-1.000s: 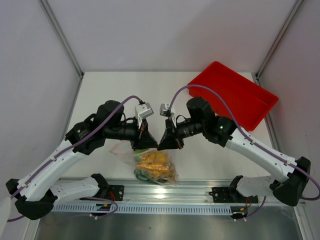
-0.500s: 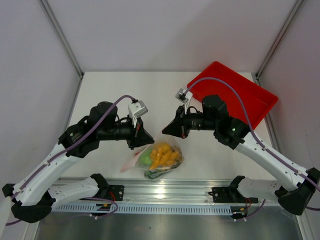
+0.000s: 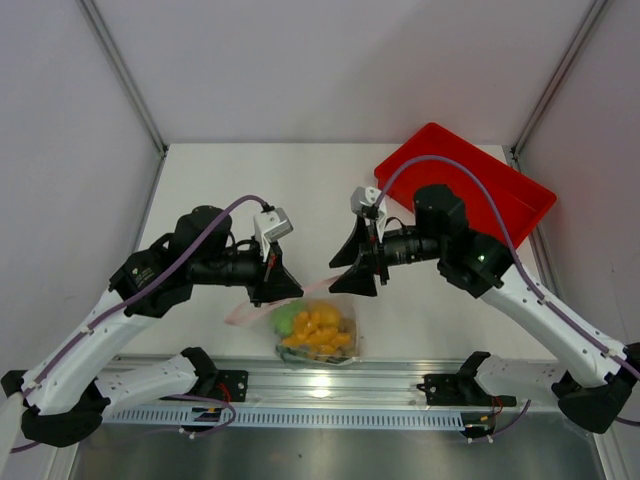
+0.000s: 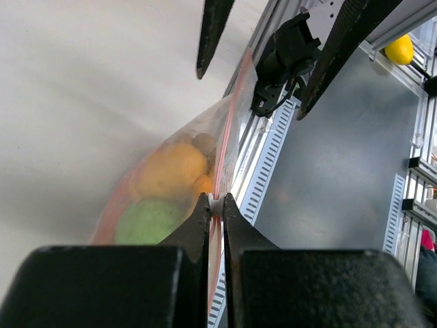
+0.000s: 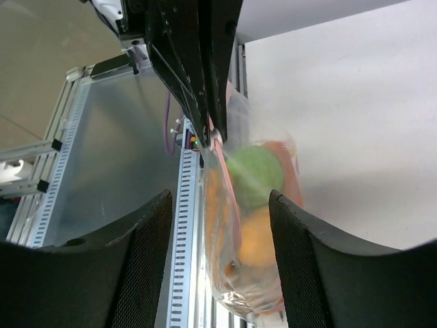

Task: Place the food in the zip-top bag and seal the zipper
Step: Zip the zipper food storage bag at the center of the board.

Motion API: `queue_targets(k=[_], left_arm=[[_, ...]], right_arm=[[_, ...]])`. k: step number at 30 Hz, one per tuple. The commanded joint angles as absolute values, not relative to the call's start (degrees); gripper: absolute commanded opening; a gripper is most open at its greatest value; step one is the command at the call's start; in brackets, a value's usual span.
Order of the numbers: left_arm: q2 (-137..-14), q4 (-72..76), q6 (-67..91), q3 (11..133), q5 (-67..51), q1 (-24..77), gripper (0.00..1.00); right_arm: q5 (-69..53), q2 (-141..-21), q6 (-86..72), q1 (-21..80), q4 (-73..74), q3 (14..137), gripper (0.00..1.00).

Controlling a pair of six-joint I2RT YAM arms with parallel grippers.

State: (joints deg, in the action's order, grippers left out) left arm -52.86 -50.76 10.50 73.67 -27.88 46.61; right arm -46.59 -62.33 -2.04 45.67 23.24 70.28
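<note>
The zip-top bag [image 3: 312, 333] sits well apart from the red tray [image 3: 470, 195], on its near-left side, close to the table's near edge. The food [image 4: 171, 171] is inside it: I see orange pieces and one green piece through the film. The zipper [image 4: 229, 130] runs edge-on in the left wrist view, and I cannot tell how much of its length is pressed shut.

The left gripper [image 4: 214, 201] is on the side of the bag away from the red tray. Its fingers are clamped together on the zipper strip partway along. The right gripper [image 5: 218, 198] is on the side toward the red tray. Its fingers stand wide apart, straddle the bag and grip nothing.

Hazards, in my judgement:
- Only one clamp point carries the bag. A fast move by the left arm may swing the load and pull the strip out of that grip.
- If part of the zipper is unsealed, tilting the mouth downward may spill food over the table edge.
- If the right fingers close below the strip, they pinch film and food, and the seal gains nothing.
</note>
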Motion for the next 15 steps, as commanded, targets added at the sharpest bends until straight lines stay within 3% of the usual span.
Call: queue_targets(k=[1, 8, 15], left_arm=[[-52.47, -49.66, 10.72, 76.03, -30.23, 46.85, 0.01], [-52.29, -49.04, 11.43, 75.67, -31.29, 46.85, 0.01], [-51.59, -48.87, 11.51, 75.24, -31.55, 46.85, 0.01]], right_arm=[[-51.85, -66.35, 3.95, 47.02, 27.59, 75.31, 0.61], [-47.91, -73.91, 6.94, 52.82, 30.67, 82.08, 0.59], [-47.37, -77.34, 8.26, 54.58, 32.78, 83.50, 0.48]])
